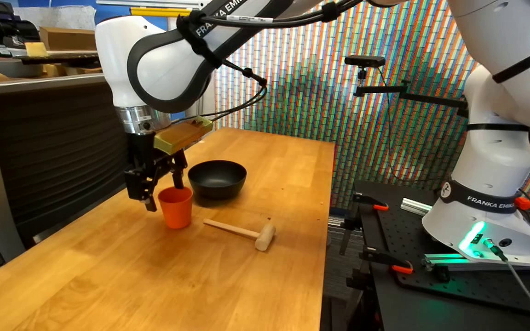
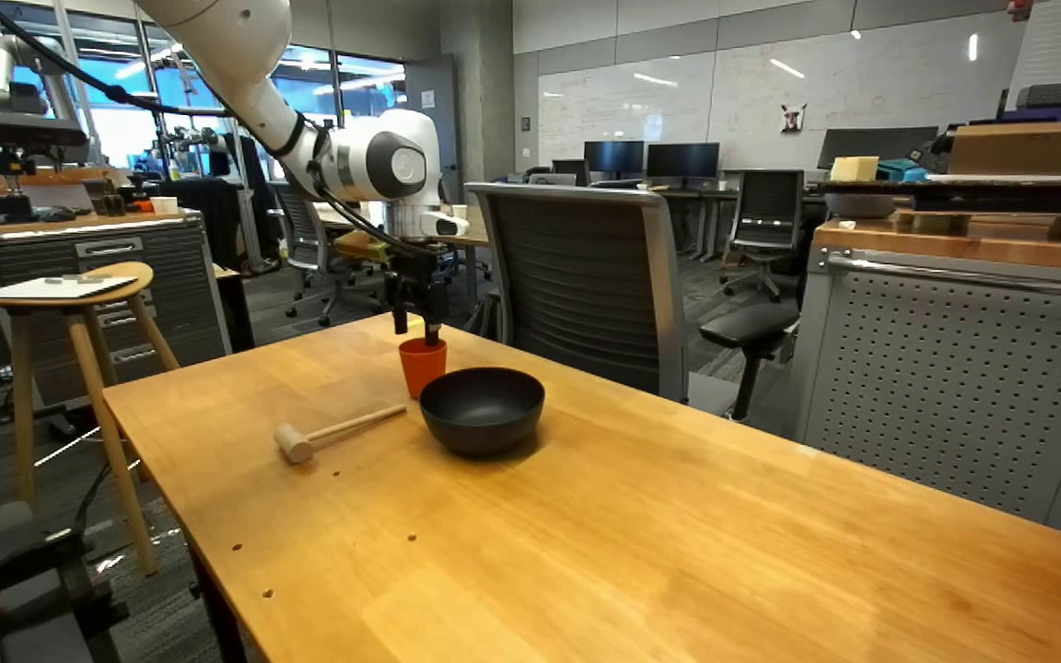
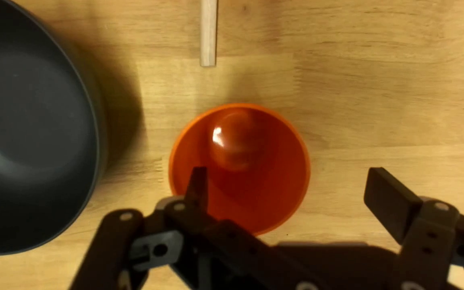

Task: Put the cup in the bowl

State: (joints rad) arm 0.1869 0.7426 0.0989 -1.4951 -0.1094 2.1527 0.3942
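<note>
The orange-red cup [image 1: 175, 209] stands upright on the wooden table, right beside the black bowl [image 1: 217, 186]. In an exterior view, the cup [image 2: 423, 366] is partly behind the bowl [image 2: 484, 428]. My gripper [image 1: 164, 196] is open at the cup's rim. In the wrist view, the gripper [image 3: 288, 173] has one finger over the cup's opening [image 3: 256, 189] and the other outside its right side, with table showing between. The bowl [image 3: 26, 112] is at the left there. I cannot tell whether a finger touches the cup. My gripper also shows above the cup in an exterior view [image 2: 416, 335].
A small wooden mallet [image 1: 265, 236] lies on the table near the cup, its handle end towards the cup; the handle shows in the wrist view [image 3: 208, 36]. An office chair [image 2: 586, 285] stands close against the table's far edge [image 2: 669, 414].
</note>
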